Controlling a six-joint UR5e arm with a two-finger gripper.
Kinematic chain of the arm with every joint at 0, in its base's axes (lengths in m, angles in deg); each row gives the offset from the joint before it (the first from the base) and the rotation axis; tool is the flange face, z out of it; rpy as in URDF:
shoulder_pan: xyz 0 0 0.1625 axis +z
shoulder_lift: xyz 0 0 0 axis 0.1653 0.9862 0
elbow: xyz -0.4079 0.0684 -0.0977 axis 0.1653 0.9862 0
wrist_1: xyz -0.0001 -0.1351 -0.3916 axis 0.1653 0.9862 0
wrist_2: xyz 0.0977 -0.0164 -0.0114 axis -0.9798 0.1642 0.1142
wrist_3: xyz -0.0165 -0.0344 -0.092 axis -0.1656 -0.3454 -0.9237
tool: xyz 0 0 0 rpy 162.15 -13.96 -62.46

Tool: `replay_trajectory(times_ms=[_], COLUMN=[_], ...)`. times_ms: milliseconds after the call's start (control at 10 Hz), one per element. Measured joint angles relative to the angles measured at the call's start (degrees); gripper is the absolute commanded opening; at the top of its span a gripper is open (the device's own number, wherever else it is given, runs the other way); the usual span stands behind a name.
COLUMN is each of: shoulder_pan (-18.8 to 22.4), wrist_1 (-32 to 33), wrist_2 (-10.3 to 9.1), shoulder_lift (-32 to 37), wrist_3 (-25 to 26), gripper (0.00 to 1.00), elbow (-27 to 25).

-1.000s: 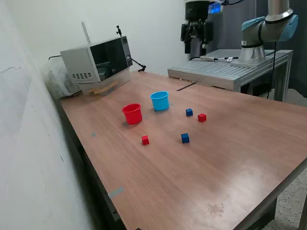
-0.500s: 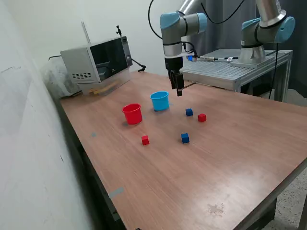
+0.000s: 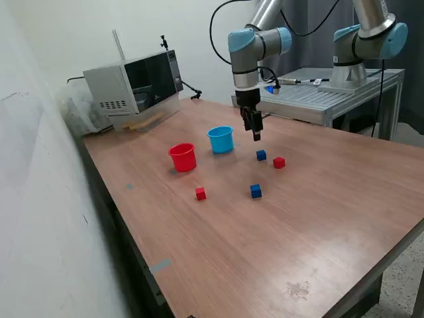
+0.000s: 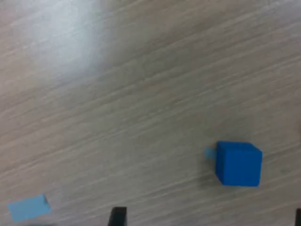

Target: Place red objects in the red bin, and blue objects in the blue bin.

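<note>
In the exterior view, the red cup and the light blue cup stand upright side by side on the wooden table. A dark blue cube and a red cube lie to the exterior view's right of the blue cup. Another blue cube and another red cube lie nearer the front. My gripper hangs just above and behind the first blue cube, open and empty. The wrist view shows that blue cube on the table near my gripper, with the fingertips wide apart.
A microwave stands at the table's back left corner in the exterior view. A second arm is mounted on a metal bench behind the table. A small blue tape patch lies on the wood.
My arm has come from the back down over the table, then moved lower and to the exterior view's right, from beside the blue cup toward the blue cube. No object has moved.
</note>
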State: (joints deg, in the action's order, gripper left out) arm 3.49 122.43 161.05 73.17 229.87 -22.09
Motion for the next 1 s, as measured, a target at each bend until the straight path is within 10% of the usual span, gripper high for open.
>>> replay_trajectory(times_ms=[1000], shoulder_pan=[1.6], wrist_1=[2.2], wrist_2=[-0.17], shoulder_lift=[-1.3], wrist_3=[-0.5], gripper=[1.0], elbow=[-1.5])
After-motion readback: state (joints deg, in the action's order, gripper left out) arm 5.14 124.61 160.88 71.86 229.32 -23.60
